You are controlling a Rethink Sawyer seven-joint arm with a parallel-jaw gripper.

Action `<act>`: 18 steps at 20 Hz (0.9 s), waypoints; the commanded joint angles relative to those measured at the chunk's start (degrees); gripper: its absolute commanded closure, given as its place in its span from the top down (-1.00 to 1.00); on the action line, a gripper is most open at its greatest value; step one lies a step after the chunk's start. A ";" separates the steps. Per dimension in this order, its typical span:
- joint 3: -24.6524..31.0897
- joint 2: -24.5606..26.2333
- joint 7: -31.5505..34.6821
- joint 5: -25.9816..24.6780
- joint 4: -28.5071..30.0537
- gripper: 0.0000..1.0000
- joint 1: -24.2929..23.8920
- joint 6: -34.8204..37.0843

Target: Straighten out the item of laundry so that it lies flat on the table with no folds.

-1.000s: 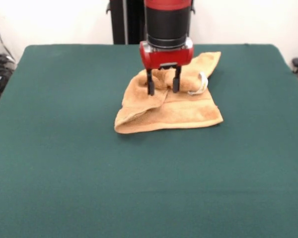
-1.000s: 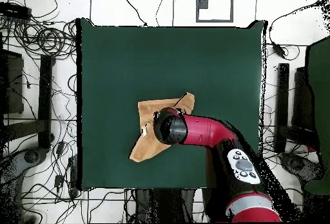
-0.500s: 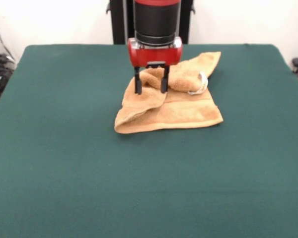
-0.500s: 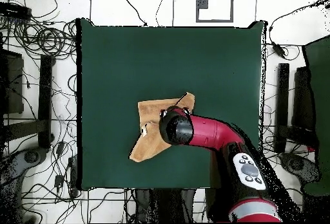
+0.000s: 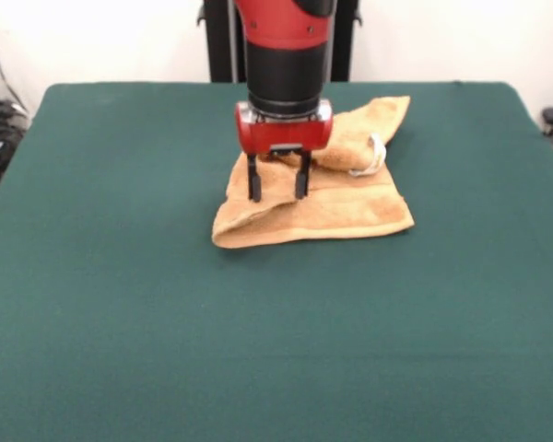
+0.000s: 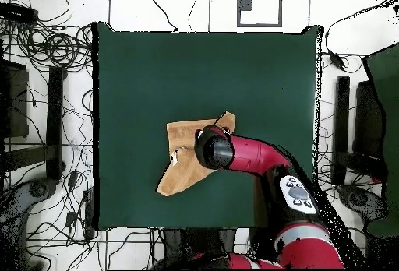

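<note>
The item of laundry (image 5: 336, 198), an orange-tan towel with a white tag, lies crumpled and folded over itself on the dark green table (image 5: 120, 304), a little behind its middle. It also shows in the overhead view (image 6: 181, 163), partly hidden by the arm. My gripper (image 5: 277, 189) points straight down over the towel's left part in the front view. Its two black fingers (image 5: 254, 187) are open and empty, their tips at or just above the cloth. In the overhead view the wrist covers the gripper (image 6: 212, 146).
The robot's pedestal (image 5: 223, 41) stands behind the table's far edge. Cables and stands (image 6: 47, 120) lie on the floor around the table.
My gripper has shifted left in the front view, and now sits lower over the towel's fold on that side. The fingers stay open. The towel has not moved.
</note>
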 commanded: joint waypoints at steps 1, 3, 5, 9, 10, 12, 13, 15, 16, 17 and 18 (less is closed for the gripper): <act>4.36 7.22 10.34 2.61 -3.68 1.00 0.37 -3.04; 4.58 7.96 9.73 2.64 -4.73 1.00 0.19 -2.30; 4.74 8.67 9.24 2.63 -5.67 1.00 0.08 -1.78; 3.97 10.39 8.77 2.32 -7.99 1.00 0.86 -1.01; 3.04 10.66 8.54 2.02 -9.01 1.00 1.69 -0.12; 1.14 10.73 7.89 1.38 -10.76 1.00 3.31 2.06; 0.51 10.76 7.69 1.09 -11.24 1.00 3.77 2.53; -1.45 10.85 7.27 0.15 -12.67 1.00 5.13 3.35; -2.17 10.68 7.12 -0.24 -13.04 1.00 5.59 3.68; -2.43 10.59 7.18 -0.30 -13.12 1.00 5.76 3.93; -2.67 10.34 7.30 -0.24 -13.11 1.00 6.04 4.45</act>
